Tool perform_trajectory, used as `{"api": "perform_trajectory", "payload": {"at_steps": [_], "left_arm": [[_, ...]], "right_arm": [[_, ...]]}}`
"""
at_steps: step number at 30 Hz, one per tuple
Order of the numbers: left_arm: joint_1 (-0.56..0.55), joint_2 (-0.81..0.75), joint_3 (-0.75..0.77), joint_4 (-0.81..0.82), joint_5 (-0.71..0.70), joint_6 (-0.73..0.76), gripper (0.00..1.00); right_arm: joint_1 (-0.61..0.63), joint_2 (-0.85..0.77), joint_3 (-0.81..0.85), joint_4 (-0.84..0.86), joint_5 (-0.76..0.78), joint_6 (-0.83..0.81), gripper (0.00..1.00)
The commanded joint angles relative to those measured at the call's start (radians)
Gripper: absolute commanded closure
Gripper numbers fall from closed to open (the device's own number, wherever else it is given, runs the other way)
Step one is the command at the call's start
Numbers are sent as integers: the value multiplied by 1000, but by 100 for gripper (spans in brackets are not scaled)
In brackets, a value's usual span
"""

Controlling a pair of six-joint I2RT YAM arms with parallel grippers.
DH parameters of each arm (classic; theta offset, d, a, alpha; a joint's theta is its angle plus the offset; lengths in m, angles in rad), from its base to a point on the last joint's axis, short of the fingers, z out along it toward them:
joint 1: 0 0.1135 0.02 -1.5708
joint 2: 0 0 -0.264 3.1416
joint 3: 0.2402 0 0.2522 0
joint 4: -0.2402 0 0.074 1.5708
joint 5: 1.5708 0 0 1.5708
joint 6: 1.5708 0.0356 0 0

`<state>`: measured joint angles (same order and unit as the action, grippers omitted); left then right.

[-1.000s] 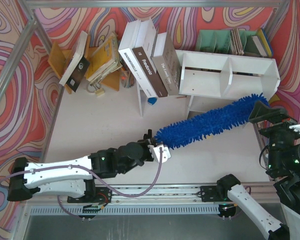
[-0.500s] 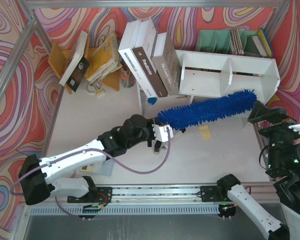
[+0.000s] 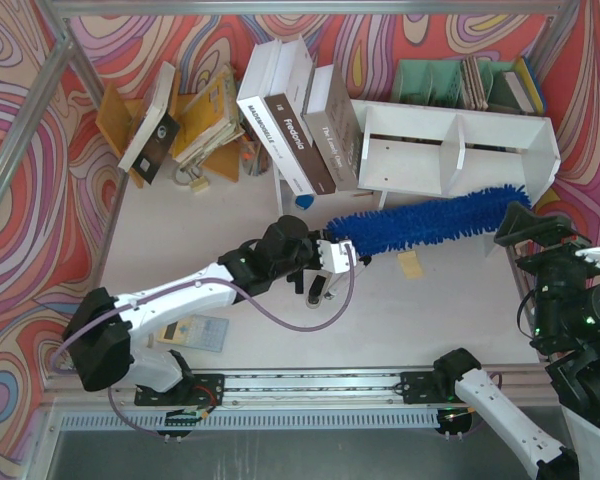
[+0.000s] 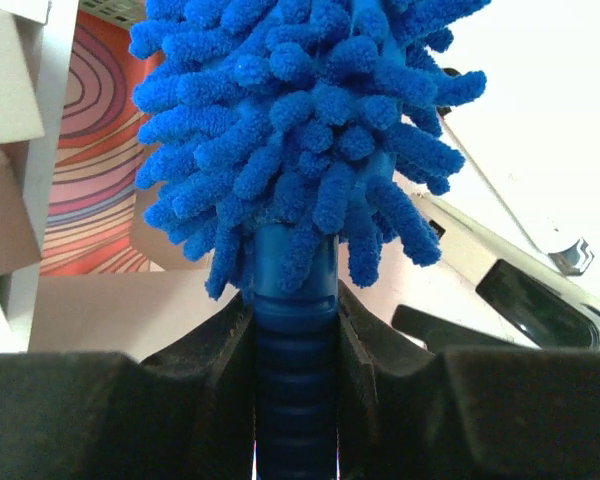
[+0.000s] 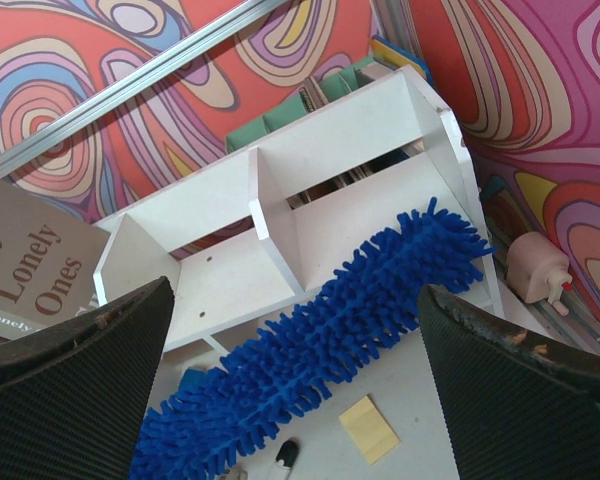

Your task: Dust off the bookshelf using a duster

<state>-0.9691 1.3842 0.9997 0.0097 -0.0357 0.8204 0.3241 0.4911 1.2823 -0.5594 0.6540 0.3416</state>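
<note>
1. My left pincer [image 4: 295,335] pinches the duster [image 3: 430,220] by its handle. The fluffy head lies along the lower front of the bookshelf [image 3: 500,125].
2. If I sweep too far left, I judge the head could topple the leaning books [image 3: 290,130] just beside the shelf.
3. My right pincer [image 5: 295,390] is spread and empty, near the duster's tip, so a rightward stroke could strike it.
4. The pale table [image 3: 200,230] carries a yellow note [image 3: 410,264] that could snag. Swirl-patterned walls [image 3: 40,120] crowd in closely.

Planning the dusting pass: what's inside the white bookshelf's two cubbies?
Both cubbies of the white wooden bookshelf look bare; the fluffy blue duster lies across its lower shelf, hiding whatever is there.
</note>
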Motion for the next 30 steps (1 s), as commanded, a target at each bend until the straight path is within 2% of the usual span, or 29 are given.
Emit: {"api": "perform_trajectory", "payload": {"at_steps": [1,17,22,26,30], "left_arm": [[4,49,-11,117,32,6,100],[-41,126,40,200,72,-38,100],[-69,61,2,260,45,-70,100],[-78,-48,-61,303,34,-117,100],[-100,-112,-89,289,4,-124,100]], "right_arm": [[0,16,-1,6,11,1,5],[-2,24,9,10,11,-13,5],[0,21,12,2,15,-13,5],[0,16,9,0,17,-14,5],[-1,17,5,0,13,-9,5]]}}
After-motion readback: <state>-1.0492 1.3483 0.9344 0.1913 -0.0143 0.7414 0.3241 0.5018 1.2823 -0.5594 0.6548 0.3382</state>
